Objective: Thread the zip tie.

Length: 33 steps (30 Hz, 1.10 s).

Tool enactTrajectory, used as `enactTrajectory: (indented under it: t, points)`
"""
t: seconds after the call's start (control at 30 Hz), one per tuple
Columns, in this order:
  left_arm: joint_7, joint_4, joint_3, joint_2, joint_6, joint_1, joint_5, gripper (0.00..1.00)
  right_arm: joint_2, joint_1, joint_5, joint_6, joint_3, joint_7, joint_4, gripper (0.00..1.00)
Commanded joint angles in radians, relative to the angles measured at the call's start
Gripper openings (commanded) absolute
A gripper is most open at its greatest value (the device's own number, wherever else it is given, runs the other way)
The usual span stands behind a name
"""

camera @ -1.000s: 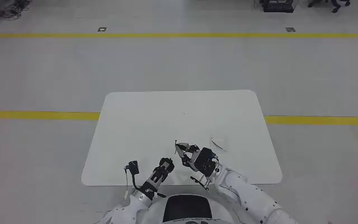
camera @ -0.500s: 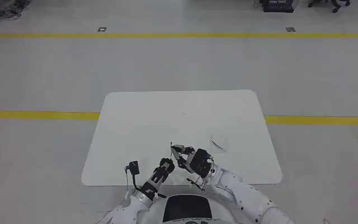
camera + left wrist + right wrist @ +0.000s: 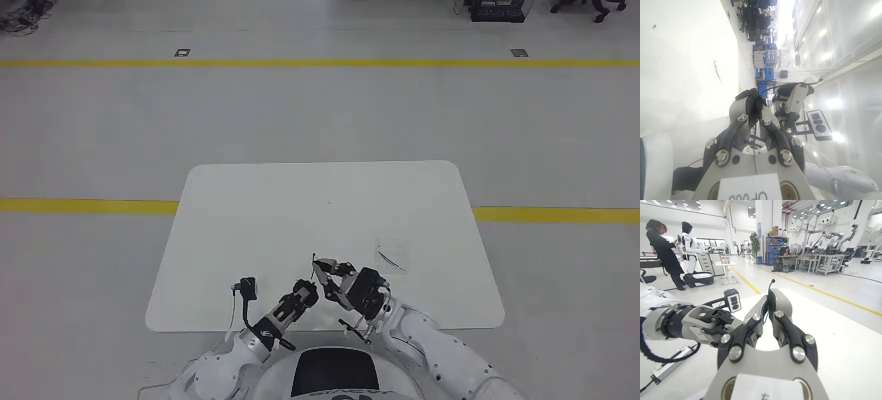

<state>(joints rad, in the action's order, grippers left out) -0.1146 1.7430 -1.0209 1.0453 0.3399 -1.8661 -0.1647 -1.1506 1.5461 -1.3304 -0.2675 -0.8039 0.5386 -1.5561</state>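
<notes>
Top view: both tools sit close together over the near edge of the tabletop (image 3: 300,200). Right tool (image 3: 768,298) clenched on the zip tie (image 3: 773,281): black, upright, head poking above the fingertips. Left tool (image 3: 753,100) also clenched, with a thin black length between its pads, apparently a second tie's tail. Loose black ties (image 3: 391,259) lie apart to the right on a faint clear pouch; whether inside it, cannot tell.
</notes>
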Motion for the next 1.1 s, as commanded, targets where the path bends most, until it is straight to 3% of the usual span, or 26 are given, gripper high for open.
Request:
enactTrajectory:
  t: [0.0,0.27,0.4,0.77,1.07]
  points:
    - [-0.024,-0.018,-0.002,0.003,0.0,0.01,-0.012,0.0,0.003,0.011,0.0,-0.007,-0.01,-0.004,-0.012,0.0]
    - [-0.021,-0.02,-0.001,0.003,-0.003,0.014,-0.009,0.0,0.004,0.012,-0.001,-0.007,-0.012,-0.004,-0.014,0.0]
    - [-0.044,-0.035,0.0,0.006,0.0,0.028,-0.054,0.0,0.004,0.015,0.009,-0.002,-0.02,-0.016,-0.018,0.0]
    - [-0.069,-0.028,-0.035,0.009,0.0,0.013,-0.052,0.0,0.011,0.048,0.012,-0.017,-0.057,-0.023,-0.029,0.0]
    - [-0.081,-0.027,-0.041,0.015,0.0,0.006,-0.047,0.0,0.005,0.04,0.015,-0.03,-0.054,-0.026,-0.017,0.0]
